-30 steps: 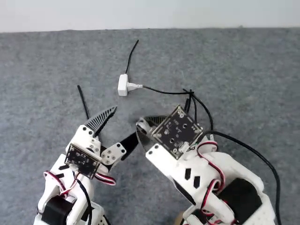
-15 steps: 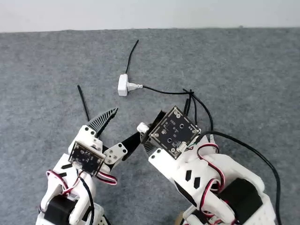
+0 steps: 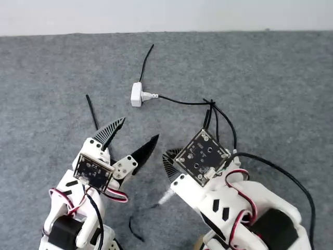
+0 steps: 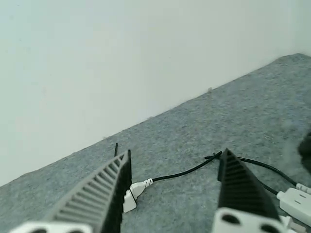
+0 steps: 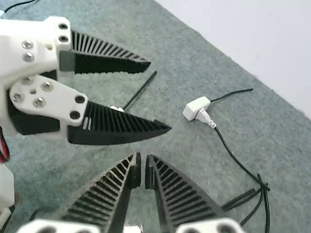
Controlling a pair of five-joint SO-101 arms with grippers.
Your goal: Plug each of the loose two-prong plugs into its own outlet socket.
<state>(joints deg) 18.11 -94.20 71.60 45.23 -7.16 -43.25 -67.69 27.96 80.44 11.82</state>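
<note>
Grey mat point(image 3: 270, 78) carries the outlet socket point(image 3: 136, 94). From above we see the left gripper point(image 3: 139, 130) spread wide and empty, near the socket, and a loose plug point(image 3: 167, 196) well apart from it. From the left wrist, the socket point(image 4: 130, 201) lies beyond those parted jaws. From the right wrist, we find the right gripper point(image 5: 142, 162) closed on nothing, well short of the socket.

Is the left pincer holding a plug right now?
No: in the high view the left pincer stands wide open, with nothing but bare grey mat in the gap.
</note>
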